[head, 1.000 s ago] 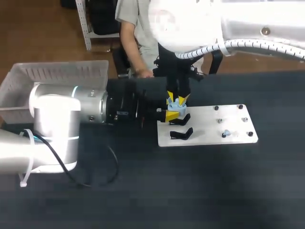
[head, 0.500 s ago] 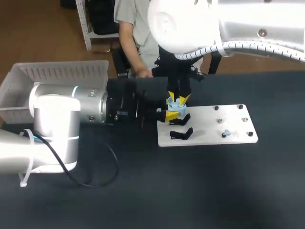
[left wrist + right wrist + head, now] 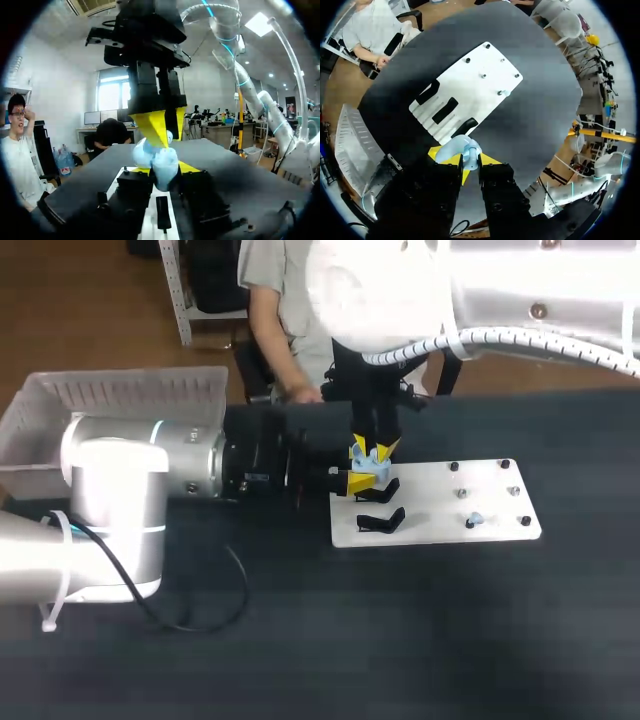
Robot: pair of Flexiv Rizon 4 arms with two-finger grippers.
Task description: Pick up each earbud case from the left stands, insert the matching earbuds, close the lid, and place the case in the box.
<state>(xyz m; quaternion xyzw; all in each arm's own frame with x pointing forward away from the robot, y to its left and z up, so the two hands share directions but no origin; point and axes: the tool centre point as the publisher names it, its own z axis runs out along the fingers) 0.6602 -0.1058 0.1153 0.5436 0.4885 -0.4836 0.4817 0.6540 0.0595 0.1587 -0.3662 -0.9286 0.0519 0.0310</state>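
Black table, white plate right of centre. Left tool is held level well above the plate's left edge, yellow tips clamped on both sides of the pale blue earbud case, at the rear black stand. Right tool hangs directly above, touching the case top; its tips are closed on it. Front stand just beside. Small blue earbud among the plate's right-hand pegs. Clear box at far left
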